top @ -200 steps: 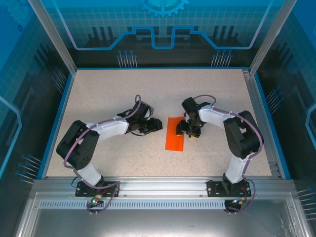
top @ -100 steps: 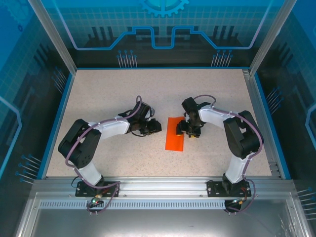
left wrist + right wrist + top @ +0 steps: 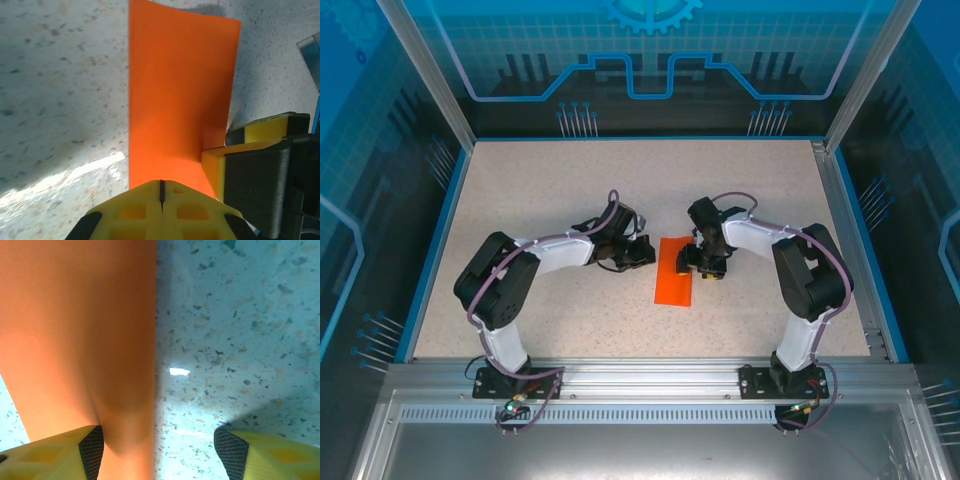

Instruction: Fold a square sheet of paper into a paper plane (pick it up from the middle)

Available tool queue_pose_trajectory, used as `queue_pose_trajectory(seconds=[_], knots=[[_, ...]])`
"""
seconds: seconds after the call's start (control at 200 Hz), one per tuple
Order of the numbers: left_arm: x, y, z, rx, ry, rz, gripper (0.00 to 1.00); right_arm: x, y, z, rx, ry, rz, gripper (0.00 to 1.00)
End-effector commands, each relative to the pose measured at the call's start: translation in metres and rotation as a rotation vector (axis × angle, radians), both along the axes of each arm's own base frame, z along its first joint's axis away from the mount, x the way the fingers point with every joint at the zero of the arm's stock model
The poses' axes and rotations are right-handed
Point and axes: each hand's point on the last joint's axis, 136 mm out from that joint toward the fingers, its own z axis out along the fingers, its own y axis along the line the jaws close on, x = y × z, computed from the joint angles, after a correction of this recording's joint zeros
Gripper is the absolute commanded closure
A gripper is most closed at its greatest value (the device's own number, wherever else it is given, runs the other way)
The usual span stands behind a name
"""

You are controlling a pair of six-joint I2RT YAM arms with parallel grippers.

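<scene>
Speckled beige table [image 3: 550, 180] sits inside blue printed walls [image 3: 380, 200] and an aluminium frame [image 3: 640, 375], with both arms reaching toward the middle of the top view.

Just right of centre in that view lies the paper [image 3: 674, 272]. It is bright orange, plain and unmarked, and here it is a long narrow rectangle. Its long sides run from the upper part of the frame toward the lower part, tilted slightly. It lies on the table between the two grippers.

The left gripper [image 3: 642, 254] sits just beside the paper's left long edge. In the left wrist view its yellow jaws are pressed together, with only a thin dark seam between them [image 3: 161, 192]. The paper [image 3: 175, 90] stretches away from their tips toward the top of the frame. I cannot tell whether they pinch its near edge. A yellow finger [image 3: 220, 165] of the right gripper touches the paper's right side there, where that edge curves up a little.

The right gripper [image 3: 705, 262] is at the paper's upper right. In its wrist view the jaws stand spread [image 3: 156, 452]. One finger [image 3: 55, 455] is over the paper [image 3: 75, 330], which shows a soft bend next to it. The other finger is over bare table at lower right, and the paper's straight edge runs down between them.
</scene>
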Motion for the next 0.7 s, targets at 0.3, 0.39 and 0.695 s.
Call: queue_pose_trajectory(seconds=[0.3, 0.39, 0.695], knots=[[-0.002, -0.025, -0.017, 0.021, 0.052, -0.045, 1.00, -0.015, -0.013, -0.041, -0.087, 0.062, 0.013, 0.32], [-0.004, -0.026, -0.024, 0.051, 0.064, -0.051, 1.00, -0.015, -0.013, -0.041, -0.088, 0.063, 0.013, 0.32], [-0.009, -0.025, -0.044, 0.132, 0.095, -0.061, 1.00, -0.015, -0.012, -0.041, -0.086, 0.060, 0.010, 0.32]])
